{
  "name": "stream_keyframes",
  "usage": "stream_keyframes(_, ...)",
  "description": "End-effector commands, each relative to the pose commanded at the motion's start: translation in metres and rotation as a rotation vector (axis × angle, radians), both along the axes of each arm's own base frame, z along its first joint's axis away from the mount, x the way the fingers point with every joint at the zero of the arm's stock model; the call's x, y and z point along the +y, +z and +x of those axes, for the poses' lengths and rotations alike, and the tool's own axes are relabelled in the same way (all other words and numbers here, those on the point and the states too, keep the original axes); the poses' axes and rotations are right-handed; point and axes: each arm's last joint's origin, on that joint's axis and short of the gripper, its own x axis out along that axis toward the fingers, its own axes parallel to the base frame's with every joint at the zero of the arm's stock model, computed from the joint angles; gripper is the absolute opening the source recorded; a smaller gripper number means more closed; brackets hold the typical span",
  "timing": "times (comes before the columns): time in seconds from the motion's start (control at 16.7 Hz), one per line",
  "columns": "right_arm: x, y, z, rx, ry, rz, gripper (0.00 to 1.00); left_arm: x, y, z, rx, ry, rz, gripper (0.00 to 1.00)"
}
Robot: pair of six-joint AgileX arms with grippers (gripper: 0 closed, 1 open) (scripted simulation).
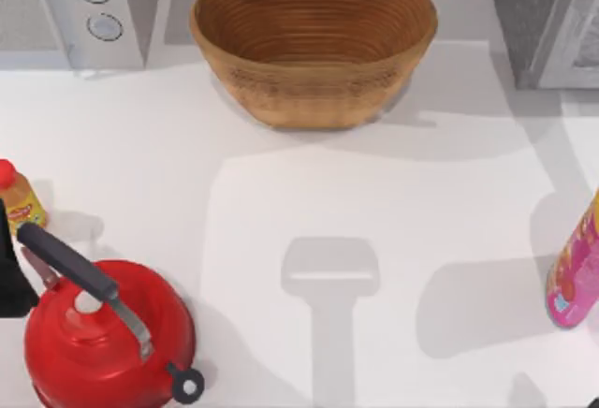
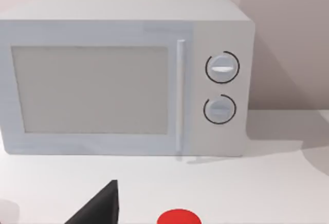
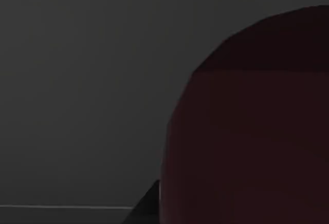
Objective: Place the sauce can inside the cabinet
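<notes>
AgileX's left hand (image 1: 7, 277), its grip impossible to tell, sits parked beside the red kettle (image 1: 103, 342), probably because the cabinet (image 1: 533, 15) stands far across the desk (image 1: 309, 193); the right wrist view is dark.

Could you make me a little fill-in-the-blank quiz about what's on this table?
1. The basket stands between the microwave and the grey ____ at the table's far right.
2. The microwave front has ____ round knobs.
3. The kettle at the near left is coloured ____.
4. The small yellow bottle beside the kettle has a ____ cap.

Missing words: cabinet; two; red; red
</notes>
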Motion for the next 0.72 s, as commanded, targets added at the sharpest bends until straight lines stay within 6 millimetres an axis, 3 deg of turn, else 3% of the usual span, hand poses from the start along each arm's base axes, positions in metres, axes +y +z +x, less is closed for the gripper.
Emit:
stream_keyframes(0.24, -0.004, -0.011, 0.036, -0.003, -0.004, 0.006, 0.0, 0.0, 0.0, 0.0, 0.0, 0.0, 0.0, 1.0)
stream_keyframes(0.54, -0.004, -0.012, 0.04, -0.004, -0.004, 0.007, 0.0, 0.0, 0.0, 0.0, 0.0, 0.0, 0.0, 1.0)
stream_keyframes(0.72, -0.004, -0.012, 0.04, -0.004, -0.004, 0.007, 0.23, 0.0, 0.0, 0.0, 0.0, 0.0, 0.0, 1.0)
